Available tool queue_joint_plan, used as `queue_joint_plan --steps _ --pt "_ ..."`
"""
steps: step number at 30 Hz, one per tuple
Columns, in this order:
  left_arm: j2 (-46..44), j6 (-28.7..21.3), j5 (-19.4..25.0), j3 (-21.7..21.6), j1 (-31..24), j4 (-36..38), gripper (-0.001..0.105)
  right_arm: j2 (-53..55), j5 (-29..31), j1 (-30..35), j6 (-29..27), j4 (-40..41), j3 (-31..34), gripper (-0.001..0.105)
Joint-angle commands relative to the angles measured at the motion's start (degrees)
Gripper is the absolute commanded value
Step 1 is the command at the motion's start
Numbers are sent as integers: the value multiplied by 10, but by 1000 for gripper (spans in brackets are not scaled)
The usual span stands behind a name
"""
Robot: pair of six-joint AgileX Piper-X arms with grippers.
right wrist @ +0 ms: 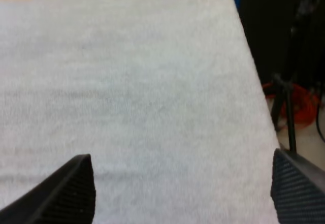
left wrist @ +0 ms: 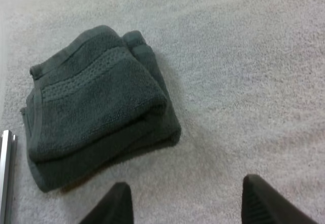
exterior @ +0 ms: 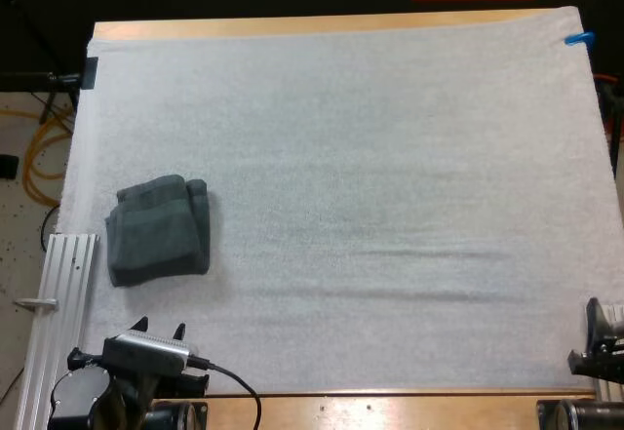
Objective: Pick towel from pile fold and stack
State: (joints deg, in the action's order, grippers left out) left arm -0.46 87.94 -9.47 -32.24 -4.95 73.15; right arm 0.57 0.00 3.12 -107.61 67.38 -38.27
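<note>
A dark grey-green folded towel [exterior: 159, 230] lies on the white mat near its left edge; in the left wrist view the folded towel [left wrist: 96, 102] shows as a neat bundle just ahead of my fingers. My left gripper [exterior: 161, 331] hangs above the mat's near edge, a short way in front of the towel, open with nothing between its fingers [left wrist: 114, 206]. My right gripper [exterior: 597, 337] hangs above the near right corner of the mat. Its fingers [right wrist: 71, 191] stand wide apart over bare mat, open and empty.
A metal rail [exterior: 60, 303] runs along the table's left side beside the towel. The white mat [exterior: 390, 176] stretches wide to the right of the towel. The mat's right edge drops off to the floor, where a stand and orange cables [right wrist: 294, 102] sit.
</note>
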Motion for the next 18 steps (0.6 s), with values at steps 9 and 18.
queue_joint_plan --steps 9,18 --pt "-75 1 -2 -6 0 -149 45 24 -20 0 -19 -146 -1 70" --pt "-75 3 -2 18 0 -235 45 24 -28 0 -18 -174 26 70"
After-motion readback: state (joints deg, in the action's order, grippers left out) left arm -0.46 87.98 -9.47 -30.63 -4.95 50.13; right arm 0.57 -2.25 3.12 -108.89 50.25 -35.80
